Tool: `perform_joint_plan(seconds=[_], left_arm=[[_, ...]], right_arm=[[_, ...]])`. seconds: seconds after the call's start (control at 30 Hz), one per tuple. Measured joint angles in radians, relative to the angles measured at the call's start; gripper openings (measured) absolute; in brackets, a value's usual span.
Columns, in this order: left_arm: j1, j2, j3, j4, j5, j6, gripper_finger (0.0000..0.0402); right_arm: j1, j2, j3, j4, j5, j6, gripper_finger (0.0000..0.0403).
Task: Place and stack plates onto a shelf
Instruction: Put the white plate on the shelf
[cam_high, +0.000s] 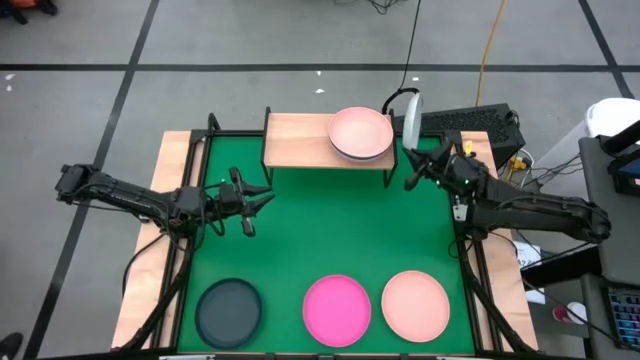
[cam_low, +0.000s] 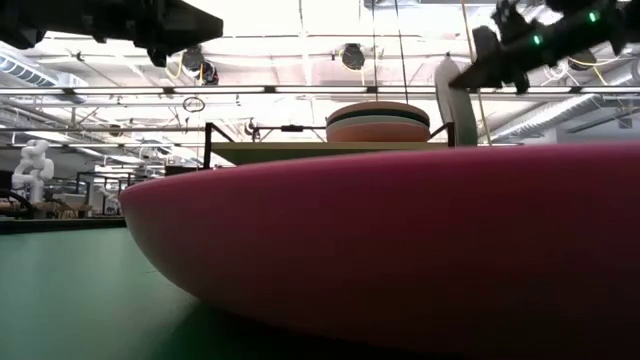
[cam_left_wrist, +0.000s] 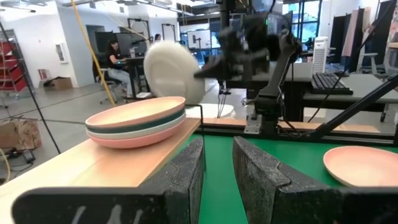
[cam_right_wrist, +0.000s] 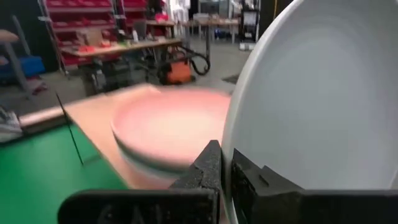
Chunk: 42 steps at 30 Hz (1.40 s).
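Note:
The light-wood shelf (cam_high: 300, 140) stands at the mat's far edge. On its right half sits a stack of plates (cam_high: 361, 133), pink on top; the stack (cam_left_wrist: 137, 121) also shows in the left wrist view. My right gripper (cam_high: 412, 165) is shut on a pale mint-white plate (cam_high: 411, 118) that stands on edge just right of the stack. My left gripper (cam_high: 262, 195) hovers open over the mat, near the shelf's left end, holding nothing. A dark grey-teal plate (cam_high: 228, 312), a magenta plate (cam_high: 337, 310) and a peach plate (cam_high: 415, 305) lie flat along the near edge. My right gripper pinches the white plate's rim (cam_right_wrist: 231, 146) between its two fingers, one finger (cam_right_wrist: 208, 165) on each face. It comes at the near part of the rim from the near side, pointing nearly level. The plate (cam_low: 455, 100) stands upright on edge over the shelf's right end, beside the stack.
Wooden strips (cam_high: 165, 200) edge the green mat. A keyboard (cam_high: 470, 122) and cables lie beyond the right far corner. The magenta plate (cam_low: 400, 250) fills the low view's foreground. The shelf's left half and the mat's middle (cam_high: 330, 230) hold nothing.

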<state>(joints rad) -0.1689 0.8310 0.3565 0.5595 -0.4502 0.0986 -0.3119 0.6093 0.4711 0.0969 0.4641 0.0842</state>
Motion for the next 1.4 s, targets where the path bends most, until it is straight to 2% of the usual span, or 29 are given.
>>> perform_joint_plan(seconds=[0.23,0.6,0.67,0.77,0.83,0.93,1.07,1.27,1.4], left_arm=[[0.022,0.000,0.000,-0.012,0.001,0.000,0.0092],[0.037,0.000,0.000,-0.019,0.001,-0.027,0.0092],[0.039,0.000,0.000,-0.019,-0.003,-0.048,0.0092],[0.054,0.000,0.000,-0.019,-0.042,-0.044,0.0092],[0.058,-0.002,0.000,-0.021,-0.050,-0.025,0.0092],[0.061,-0.022,0.015,-0.028,-0.049,0.054,0.0092],[0.076,-0.077,0.104,-0.065,-0.050,0.130,0.0092],[0.100,-0.085,0.224,-0.368,-0.049,0.040,0.0093],[0.103,-0.056,0.216,-0.388,-0.049,-0.007,0.0093]], right_arm=[[0.000,0.176,0.232,0.008,-0.118,-0.065,0.0001],[0.000,0.589,0.590,0.014,-0.306,-0.220,0.0000],[0.000,0.657,0.649,0.040,-0.376,-0.239,0.0000],[0.001,0.742,0.718,0.111,-0.543,-0.246,0.0000],[0.009,0.791,0.756,0.145,-0.592,-0.256,0.0000],[0.014,0.867,0.804,0.146,-0.601,-0.308,0.0000],[0.012,0.969,0.859,0.140,-0.608,-0.358,0.0000],[0.010,1.104,0.969,0.058,-0.615,-0.472,0.0000],[0.010,1.159,1.002,-0.045,-0.617,-0.541,0.0000]])
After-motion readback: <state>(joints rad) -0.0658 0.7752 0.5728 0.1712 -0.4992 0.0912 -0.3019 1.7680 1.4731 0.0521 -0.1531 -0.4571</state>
